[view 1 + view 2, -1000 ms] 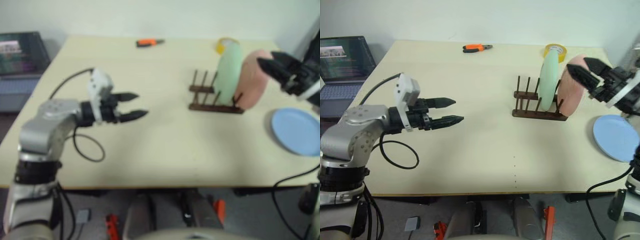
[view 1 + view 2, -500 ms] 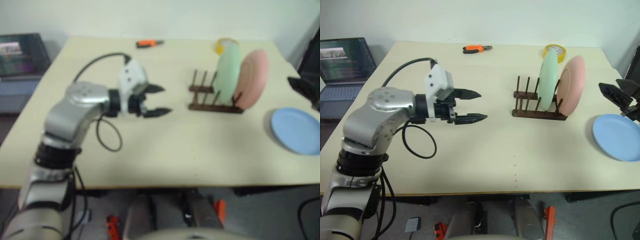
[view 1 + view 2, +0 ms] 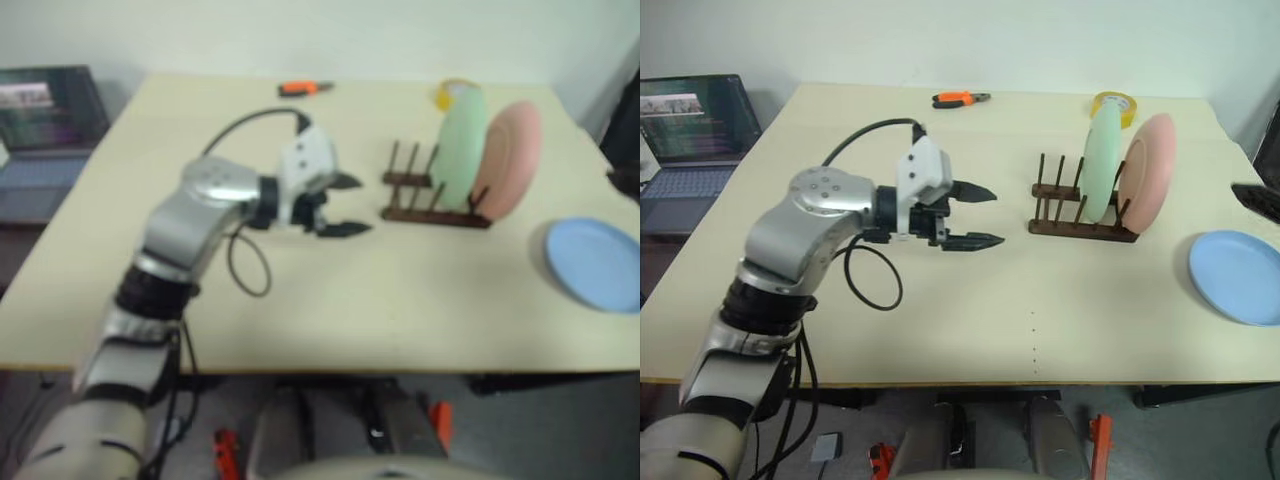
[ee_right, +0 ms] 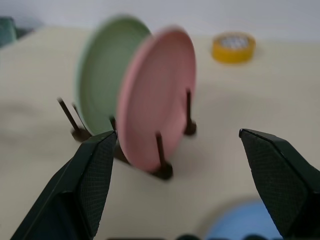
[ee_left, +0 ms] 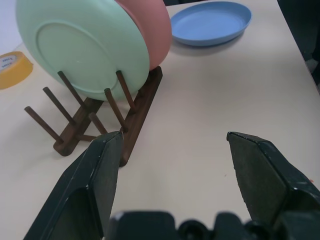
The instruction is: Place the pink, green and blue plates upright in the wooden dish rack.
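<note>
The wooden dish rack [image 3: 1080, 228] stands on the right half of the table. The green plate [image 3: 1101, 168] and the pink plate [image 3: 1148, 170] stand upright in it side by side, the pink one at the rack's right end. Flat on the table near the right edge lies the blue plate [image 3: 1238, 290]. My left gripper [image 3: 985, 215] hovers open and empty a short way left of the rack, pointing at it. In the right wrist view my right gripper [image 4: 177, 132] is open and empty, facing the pink plate [image 4: 155, 95] from a distance, off to the rack's right.
A yellow tape roll [image 3: 1112, 103] sits just behind the rack. Orange-handled pliers [image 3: 960, 99] lie at the table's far edge. A laptop [image 3: 690, 110] stands left of the table. Several rack pegs [image 5: 60, 107] left of the green plate hold nothing.
My left gripper has swung right, from mid-left of the table to just short of the rack. My right gripper has drawn back to the right, away from the pink plate, which stays upright.
</note>
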